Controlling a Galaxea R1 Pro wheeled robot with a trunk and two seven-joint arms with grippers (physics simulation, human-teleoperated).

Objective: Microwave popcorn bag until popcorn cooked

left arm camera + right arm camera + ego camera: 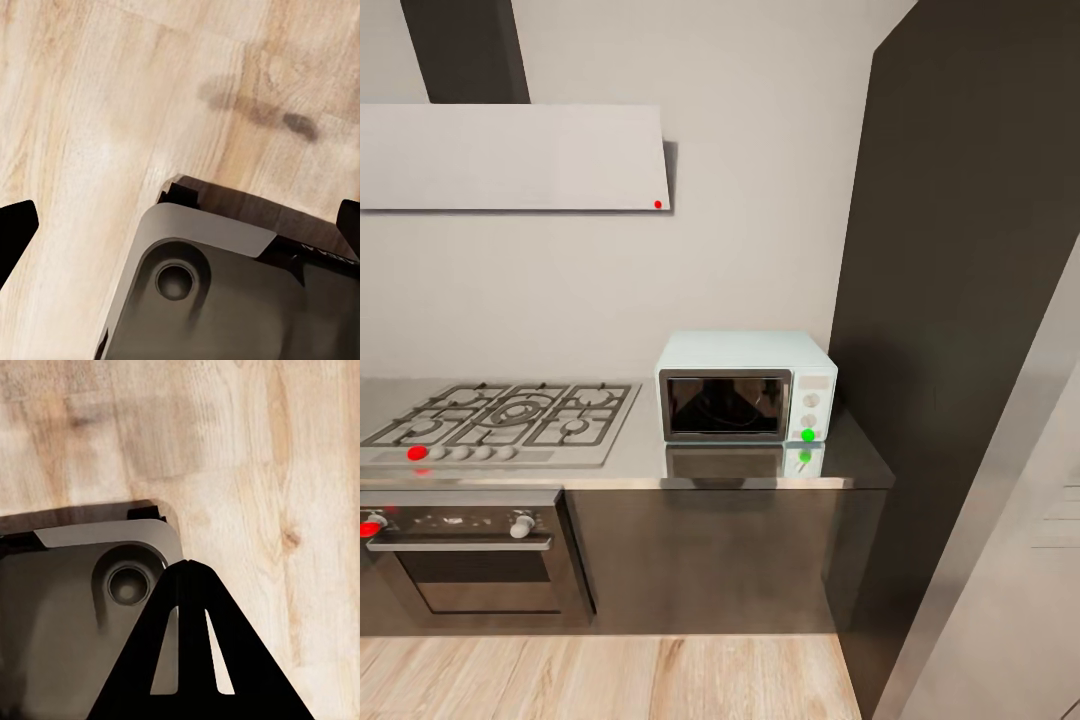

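Head view: microwave [746, 388], door closed, right of gas hob [505, 420] on countertop [760, 470]. Left gripper [180, 225] spread wide, holding nothing; right gripper [187, 566] fingertips together, holding nothing.

Domestic kitchen, simulator render. Fitted along a pale grey wall: grey metallic worktop [760, 478] carrying a small pale-blue microwave [745, 388] with dark glass door and knob panel; just beside it, a ridged gas hob [500, 420] with a row of knobs. Below the hob, a black built-in oven [470, 555] with steel handle. Above, a flat white hood [510, 157]. Dark glossy cabinet fronts [710, 555] under the worktop; tall dark unit [960, 250] at the right. Light wood plank floor [610, 675].
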